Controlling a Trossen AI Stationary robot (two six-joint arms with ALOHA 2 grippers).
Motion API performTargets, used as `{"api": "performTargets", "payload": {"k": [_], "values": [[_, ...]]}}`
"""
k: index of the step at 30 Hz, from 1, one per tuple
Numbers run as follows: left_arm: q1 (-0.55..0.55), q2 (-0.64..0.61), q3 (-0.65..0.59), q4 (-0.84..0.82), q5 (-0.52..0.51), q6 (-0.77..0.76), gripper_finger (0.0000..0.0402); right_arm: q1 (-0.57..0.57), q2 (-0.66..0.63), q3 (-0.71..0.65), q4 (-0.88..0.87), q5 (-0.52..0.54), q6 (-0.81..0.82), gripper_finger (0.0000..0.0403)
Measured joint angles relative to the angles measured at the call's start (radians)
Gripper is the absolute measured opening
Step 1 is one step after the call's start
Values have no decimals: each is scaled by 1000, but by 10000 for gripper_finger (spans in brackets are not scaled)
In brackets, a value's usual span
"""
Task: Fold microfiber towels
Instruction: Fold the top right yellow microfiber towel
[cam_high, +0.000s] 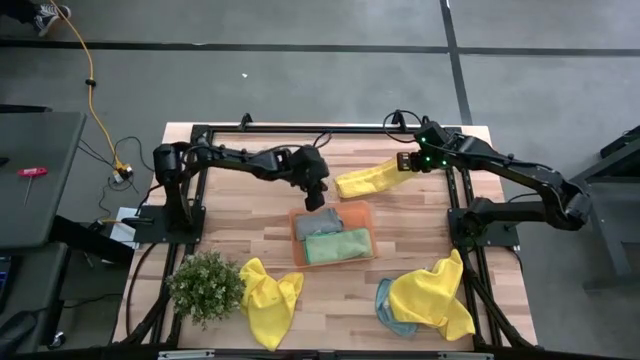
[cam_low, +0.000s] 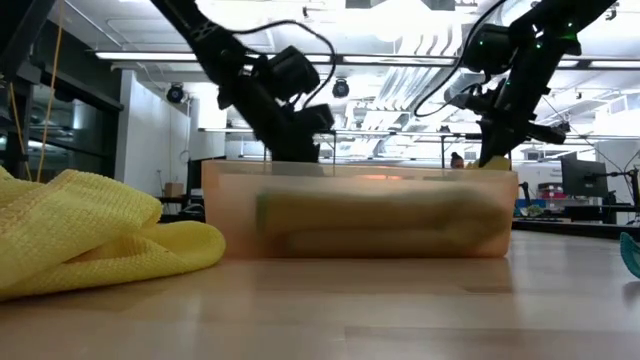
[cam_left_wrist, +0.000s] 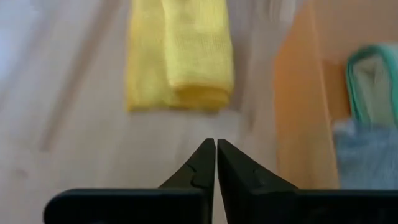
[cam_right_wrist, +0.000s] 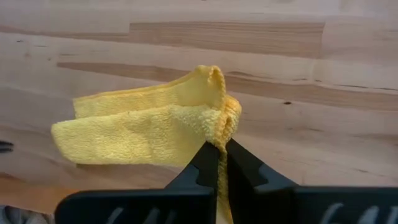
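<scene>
A folded yellow towel (cam_high: 362, 181) lies across the far middle of the table, and my right gripper (cam_high: 405, 164) is shut on its right end. My left gripper (cam_high: 318, 196) is shut with nothing between its fingers. It hangs just beyond the far rim of the orange tray (cam_high: 367, 212), left of that towel (cam_left_wrist: 180, 62). In the tray lie a folded grey-blue towel (cam_high: 318, 222) and a folded green towel (cam_high: 338, 245). A loose yellow towel (cam_high: 268, 296) lies near the front left. Another yellow towel (cam_high: 432, 296) lies over a teal one (cam_high: 384, 306) at the front right. My right gripper pinches the yellow towel's folded right end (cam_right_wrist: 222, 127) between its two fingers, several layers together. The fingers slant down from the table's right side. The rest of the towel (cam_right_wrist: 130, 134) stretches away toward the tray. Whether the pinched end rests on the wood, I cannot tell.
A small green potted plant (cam_high: 205, 285) stands at the front left. The black arm frames (cam_high: 190, 215) rise at both sides of the table. Bare wood (cam_high: 420, 225) shows between the tray and the right arm's base.
</scene>
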Motion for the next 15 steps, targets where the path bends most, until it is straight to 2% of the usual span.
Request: {"api": "performTargets", "payload": {"k": [6,12,15], "values": [[-33,0,-81,148,-21,-49,1,34,0,0,1,-50,28,0],[-12,0,-84,184,-97,-51,0,131,0,0,44,-52,115,0],[11,0,-84,193,-85,-41,0,166,0,0,80,-44,161,0]]}}
